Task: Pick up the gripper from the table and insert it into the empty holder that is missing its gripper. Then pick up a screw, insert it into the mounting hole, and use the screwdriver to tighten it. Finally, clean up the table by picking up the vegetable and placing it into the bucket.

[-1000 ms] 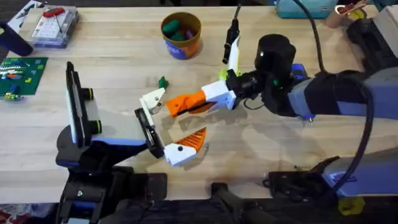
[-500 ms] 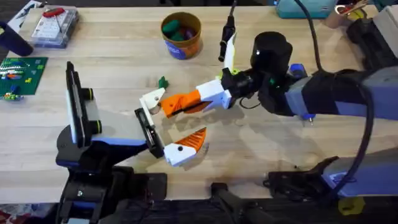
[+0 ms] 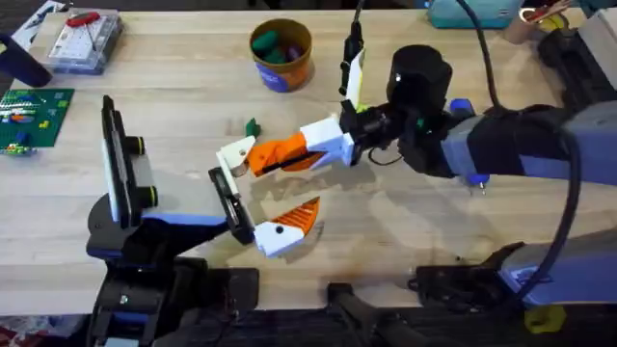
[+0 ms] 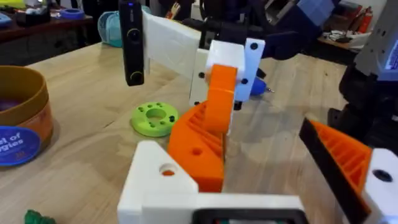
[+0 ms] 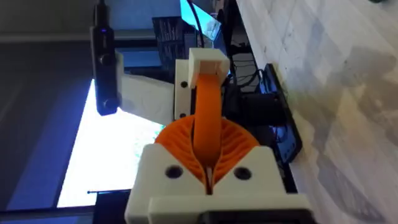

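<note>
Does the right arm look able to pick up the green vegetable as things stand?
Probably not yet: the right tool is shut on the gripper, so nothing is free to grasp, though the vegetable lies uncovered nearby.

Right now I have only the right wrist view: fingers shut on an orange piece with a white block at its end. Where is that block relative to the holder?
Observer: From overhead, that white block is the holder's own empty mount, at its far end, and the right gripper carries the orange finger piece close by it. I cannot tell whether they touch.
Operator: Is the holder's other side occupied?
Observer: Yes, the twin finger with a black dot sits at its near end.
Operator: And the vegetable?
Observer: The green vegetable lies on the table, outside the bucket.
</note>
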{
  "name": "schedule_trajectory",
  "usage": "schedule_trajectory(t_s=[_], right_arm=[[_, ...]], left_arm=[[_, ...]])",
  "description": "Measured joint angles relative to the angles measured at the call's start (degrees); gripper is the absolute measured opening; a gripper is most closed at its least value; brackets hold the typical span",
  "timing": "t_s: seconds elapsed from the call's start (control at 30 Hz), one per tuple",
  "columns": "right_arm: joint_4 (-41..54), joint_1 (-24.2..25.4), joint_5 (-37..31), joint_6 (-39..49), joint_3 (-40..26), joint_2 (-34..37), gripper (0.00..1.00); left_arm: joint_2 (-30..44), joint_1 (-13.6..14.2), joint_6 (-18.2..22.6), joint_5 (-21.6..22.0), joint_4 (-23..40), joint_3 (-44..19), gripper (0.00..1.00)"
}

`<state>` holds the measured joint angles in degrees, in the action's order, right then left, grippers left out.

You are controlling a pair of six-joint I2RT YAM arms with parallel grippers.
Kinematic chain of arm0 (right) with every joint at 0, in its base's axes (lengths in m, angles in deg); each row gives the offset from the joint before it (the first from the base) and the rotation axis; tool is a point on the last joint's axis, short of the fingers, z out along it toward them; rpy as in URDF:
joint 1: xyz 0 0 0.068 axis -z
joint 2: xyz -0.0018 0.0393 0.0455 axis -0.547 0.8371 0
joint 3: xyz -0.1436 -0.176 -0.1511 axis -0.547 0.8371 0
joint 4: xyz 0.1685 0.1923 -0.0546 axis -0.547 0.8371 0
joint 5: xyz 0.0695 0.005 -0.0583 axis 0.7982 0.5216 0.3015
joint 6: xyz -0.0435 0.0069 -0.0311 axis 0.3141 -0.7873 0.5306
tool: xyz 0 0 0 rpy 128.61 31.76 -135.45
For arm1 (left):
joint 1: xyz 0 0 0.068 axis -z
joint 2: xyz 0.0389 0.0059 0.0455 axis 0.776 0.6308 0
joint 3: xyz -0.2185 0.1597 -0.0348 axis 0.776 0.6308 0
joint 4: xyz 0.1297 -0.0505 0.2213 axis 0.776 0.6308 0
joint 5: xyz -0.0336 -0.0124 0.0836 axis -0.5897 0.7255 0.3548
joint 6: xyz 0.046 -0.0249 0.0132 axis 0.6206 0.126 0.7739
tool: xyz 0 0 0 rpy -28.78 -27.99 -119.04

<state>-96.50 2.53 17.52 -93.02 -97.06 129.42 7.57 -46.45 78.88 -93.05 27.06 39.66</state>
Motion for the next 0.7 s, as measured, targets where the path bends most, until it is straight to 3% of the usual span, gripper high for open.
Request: schedule_trajectory(t_s=[0.7], right_arm=[[-0.2, -1.4, -2.6, -0.5, -0.3, 0.0, 0.017]], left_arm=[[0.0, -0.3, -0.4, 1.6, -0.1, 0.0, 0.986]])
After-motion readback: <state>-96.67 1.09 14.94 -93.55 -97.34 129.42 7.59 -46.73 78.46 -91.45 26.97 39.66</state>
